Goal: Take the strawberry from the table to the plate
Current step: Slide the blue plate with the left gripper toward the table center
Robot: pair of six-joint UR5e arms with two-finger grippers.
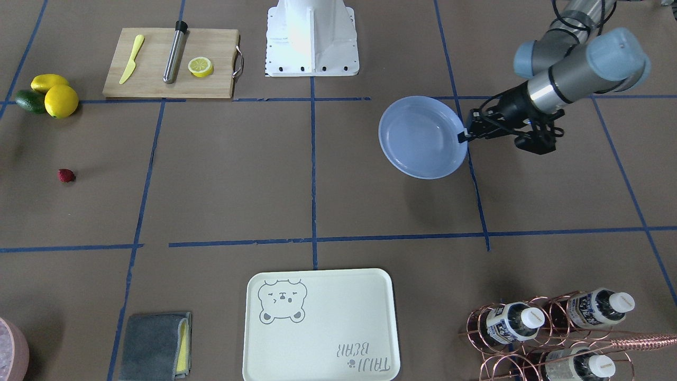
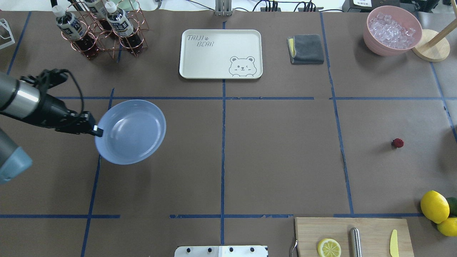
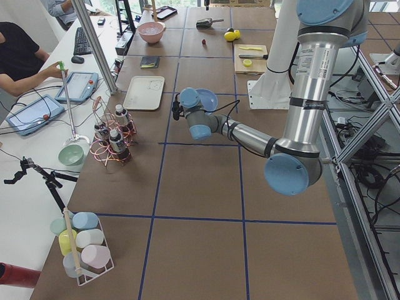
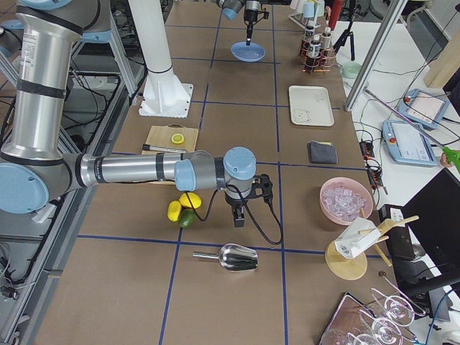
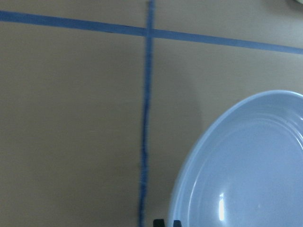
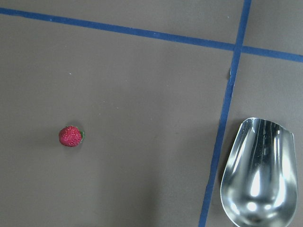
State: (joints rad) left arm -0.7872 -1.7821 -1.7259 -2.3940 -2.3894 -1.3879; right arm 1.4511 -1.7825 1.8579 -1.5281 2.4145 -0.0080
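Silver arms (image 1: 546, 89), pale-blue joint caps (image 1: 621, 50), black left claw (image 1: 463, 136).

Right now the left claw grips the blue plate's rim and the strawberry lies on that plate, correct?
No: the strawberry lies on the table, far from the plate; the overhead view shows it. The left claw does grip the rim.

We see a small dark-red textured strawberry (image 1: 66, 175), a glossy light-blue round plate (image 1: 423, 136), and a brown paper-covered table (image 1: 238, 174) crossed by blue tape lines (image 1: 313, 174).
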